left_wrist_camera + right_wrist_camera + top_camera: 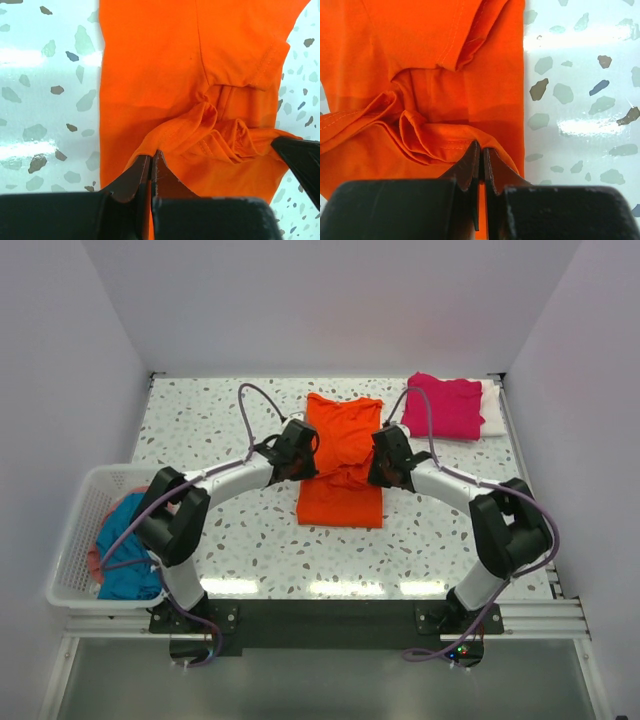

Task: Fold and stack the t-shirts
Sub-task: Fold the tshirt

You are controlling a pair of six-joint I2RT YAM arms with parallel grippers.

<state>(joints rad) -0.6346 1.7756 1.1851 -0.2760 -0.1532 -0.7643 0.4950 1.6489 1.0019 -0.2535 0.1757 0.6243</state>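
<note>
The orange t-shirt [341, 455] lies in the middle of the table, narrow and partly folded, bunched across its middle. My left gripper [300, 452] is shut on its left edge, and my right gripper [388, 458] is shut on its right edge. In the left wrist view the gripper [151, 157] pinches an orange fold [190, 125]. In the right wrist view the gripper [480, 149] pinches the hem [440, 140]. A folded magenta-pink t-shirt [445, 405] lies on a white one [491, 408] at the back right. The teal-blue t-shirt [127, 550] sits in the basket.
The white slatted basket [75, 540] stands at the table's left edge beside the left arm. A bit of pinkish cloth [93, 562] shows under the teal shirt. White walls enclose the speckled table [200, 430] on three sides.
</note>
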